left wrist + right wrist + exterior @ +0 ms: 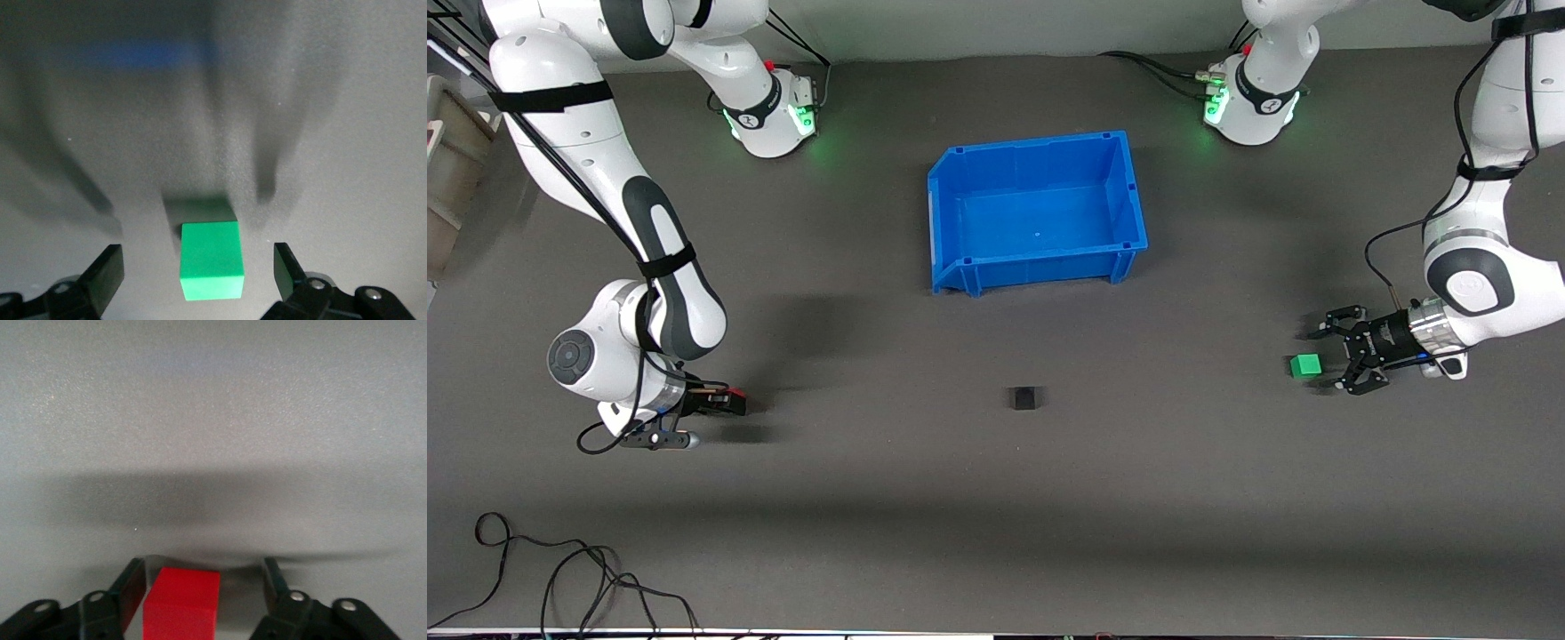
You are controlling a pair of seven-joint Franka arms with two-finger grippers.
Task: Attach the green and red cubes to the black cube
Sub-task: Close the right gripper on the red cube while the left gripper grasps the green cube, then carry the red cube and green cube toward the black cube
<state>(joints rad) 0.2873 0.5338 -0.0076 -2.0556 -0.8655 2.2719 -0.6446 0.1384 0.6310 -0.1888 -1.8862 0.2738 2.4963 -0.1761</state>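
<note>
- We see the black cube (1025,397) alone on the grey mat (996,498), nearer the front camera than the blue bin (951,222), which holds nothing.
- Left gripper (1339,358) spread wide, the green cube (1305,365) between its fingers, untouched in the left wrist view (210,260).
- Right gripper (729,402): the red cube (180,605) sits between its fingers, both apart from it; not gripped.

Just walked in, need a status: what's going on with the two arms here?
Each arm is at a cube. Left gripper is open around the green cube, not touching it. Right gripper has the red cube between its fingers, a gap visible on each side. Black cube sits alone mid-table, nearer the camera than the blue bin.
</note>
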